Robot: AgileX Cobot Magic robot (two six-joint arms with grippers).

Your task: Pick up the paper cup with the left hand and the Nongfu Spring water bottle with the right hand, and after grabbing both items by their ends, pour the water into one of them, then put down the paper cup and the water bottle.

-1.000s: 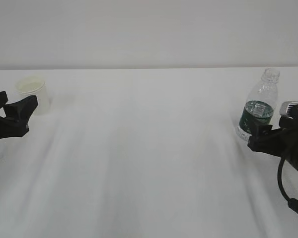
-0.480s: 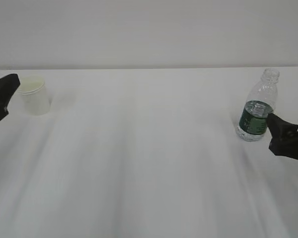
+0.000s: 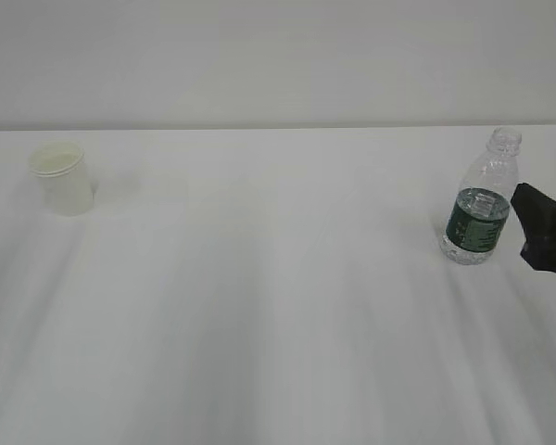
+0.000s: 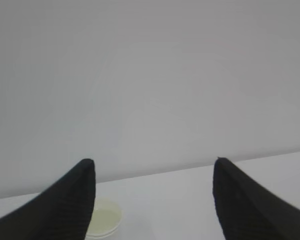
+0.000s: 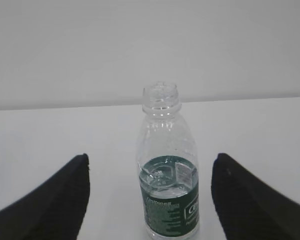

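Note:
The paper cup [image 3: 62,178] stands upright at the far left of the white table, its cream inside showing. In the left wrist view the paper cup [image 4: 105,222] sits low, partly behind the left finger. The left hand [image 4: 153,161] is open, empty and short of the cup; the exterior view does not show it. The Nongfu Spring water bottle [image 3: 480,209] stands uncapped at the right, with water [image 5: 167,182] up to its green label. The right hand [image 5: 151,156] is open, and the bottle [image 5: 167,200] stands ahead between its fingers, untouched. Only a black tip of the right hand [image 3: 537,232] shows beside the bottle.
The white table [image 3: 278,306] stretches between cup and bottle with nothing else on it. A plain pale wall [image 3: 278,56] rises behind its far edge.
Both grippers have drawn back outward. The left one has slid off the left edge of the exterior view, the right one toward the right edge. Cup and bottle have not moved.

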